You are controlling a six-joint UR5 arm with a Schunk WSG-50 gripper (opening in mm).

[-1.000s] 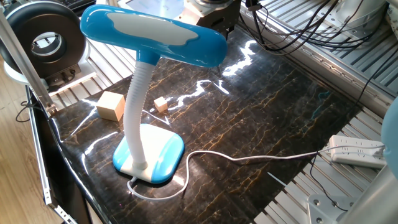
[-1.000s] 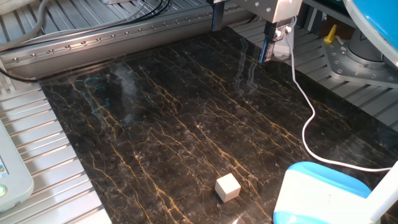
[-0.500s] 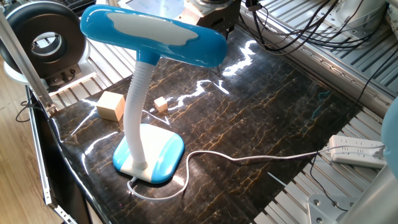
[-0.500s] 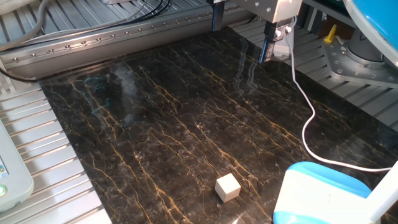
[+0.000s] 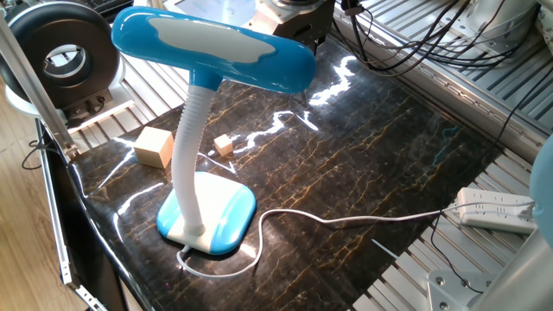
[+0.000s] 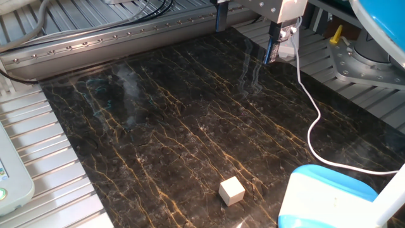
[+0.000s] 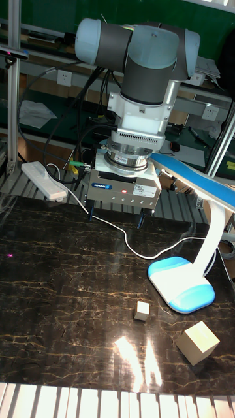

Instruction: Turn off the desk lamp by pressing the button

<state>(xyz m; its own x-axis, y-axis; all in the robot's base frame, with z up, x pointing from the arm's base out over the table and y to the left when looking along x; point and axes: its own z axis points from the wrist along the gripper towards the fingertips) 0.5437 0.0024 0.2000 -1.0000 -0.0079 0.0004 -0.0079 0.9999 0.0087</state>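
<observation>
Hovering at the back edge of the worktop (image 7: 65, 274), the end effector (image 7: 115, 217) has its two fingers (image 7: 140, 221) spread wide with a clear gap between them and nothing held. The other fixed view shows the same: end effector (image 6: 245, 31) up at the worktop's (image 6: 158, 126) rim, fingers far apart and not touching the lamp.

The desk lamp (image 7: 181, 284) stands on the dark veined worktop, picture-right of the end effector in the tall view and well apart from the fingers. Its blue and white base is flat on the surface, the white ribbed neck rises from the base, and the long oval head reaches out over the worktop. In one fixed view the desk lamp (image 5: 207, 212) sits near the worktop's (image 5: 363, 155) front-left corner, with the head high above the base. In the other fixed view much of its base (image 6: 329, 196) and parts of its neck and head show. The button is on the base, but I cannot make it out in any view.

A thin white cord (image 5: 346, 218) runs from the base across the worktop toward a power strip (image 5: 497, 210). Two wooden cubes lie near the base: a big cube (image 5: 155, 146) and a small cube (image 5: 225, 144).
</observation>
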